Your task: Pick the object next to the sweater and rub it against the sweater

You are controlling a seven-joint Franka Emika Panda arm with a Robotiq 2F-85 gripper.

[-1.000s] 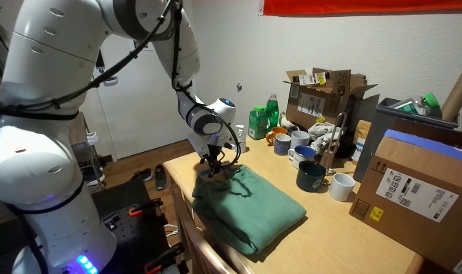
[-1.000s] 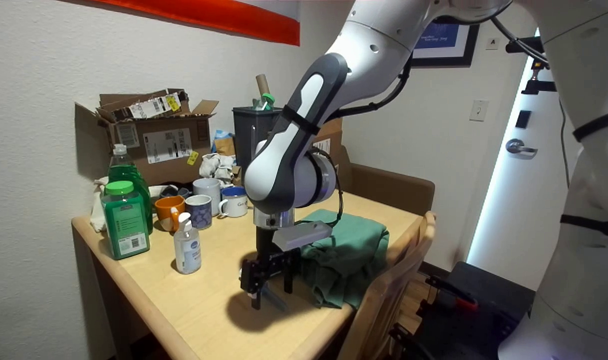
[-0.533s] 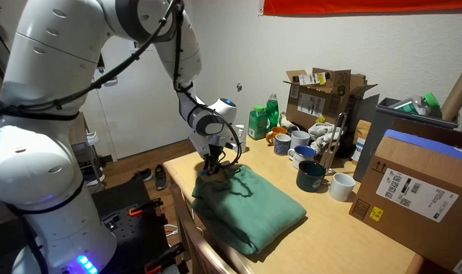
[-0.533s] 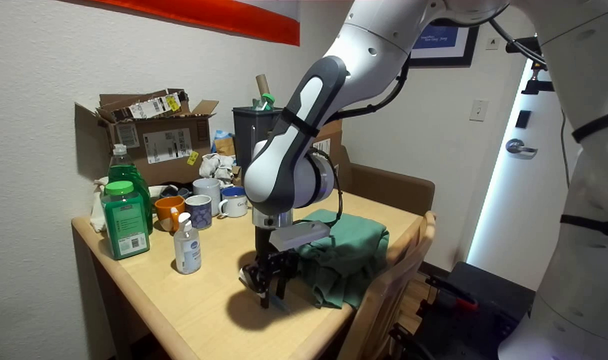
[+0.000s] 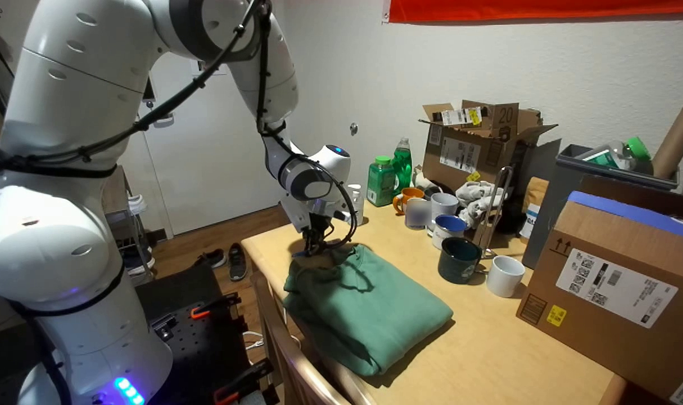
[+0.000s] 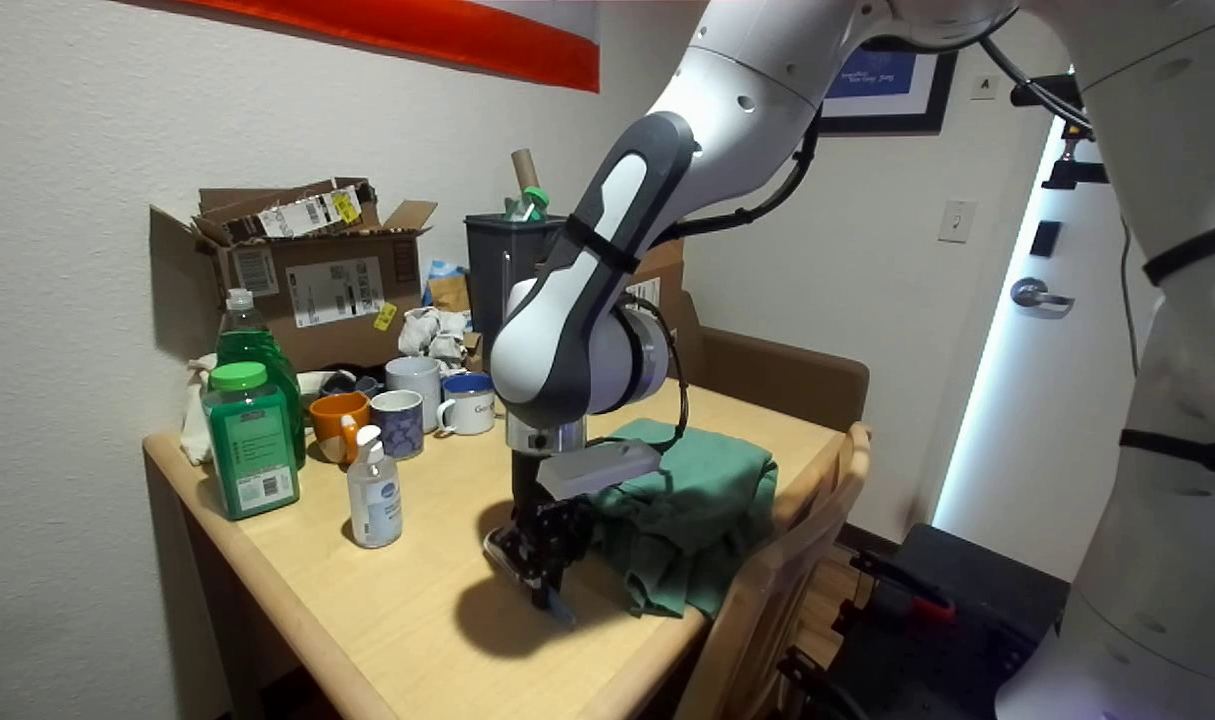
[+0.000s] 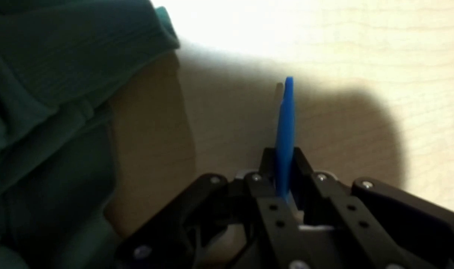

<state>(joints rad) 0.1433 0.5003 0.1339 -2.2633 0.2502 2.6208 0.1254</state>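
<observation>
Pointing almost straight up the wrist view, the blue stick [image 7: 285, 123] has its tapered end foremost and its long axis tipped slightly right. The hand [image 7: 284, 160] is narrowed onto the stick, one of its fingers [image 7: 267, 161] against each side. Position: over the counter [image 7: 428, 82], near the sweater [image 5: 380, 309] but apart from it. In an exterior view, the stick slants out below the fingers toward the counter edge beside the chair [image 6: 787, 545].

The lower part of the stick disappears between the fingers, so its full length cannot be read. A pale rim [image 7: 243, 173] shows beneath the hand (whether it belongs to the stick cannot be determined). Contact between the stick and the counter cannot be confirmed. The sweater lies folded in both exterior views; the wrist view cuts it off at the left border. In an exterior view, a grey block [image 6: 599, 470] above the fingers covers part of the sweater. Beyond the sweater, in an exterior view, the stick shows as a small blue sliver, and a mug [image 5: 418, 214] is blurred to a grey patch.
</observation>
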